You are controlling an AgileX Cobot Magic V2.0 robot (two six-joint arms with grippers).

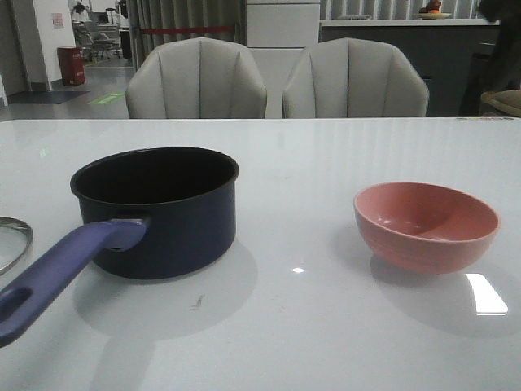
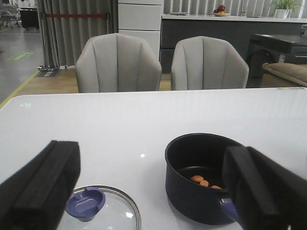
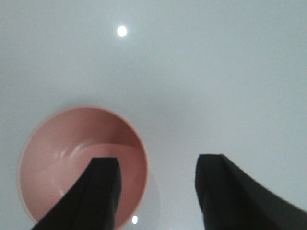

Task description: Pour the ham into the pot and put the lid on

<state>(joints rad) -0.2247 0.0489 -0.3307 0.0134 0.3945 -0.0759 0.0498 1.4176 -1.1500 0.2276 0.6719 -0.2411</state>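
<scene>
The dark navy pot stands on the white table at the left, its purple-blue handle pointing toward the front left. In the left wrist view the pot holds a few orange-pink ham slices. The glass lid with its blue knob lies flat on the table left of the pot; only its rim shows in the front view. My left gripper is open, above and in front of lid and pot. My right gripper is open, one finger over the empty pink bowl.
The pink bowl sits upright at the right of the table. Two grey chairs stand behind the table's far edge. A dark counter runs along the back wall.
</scene>
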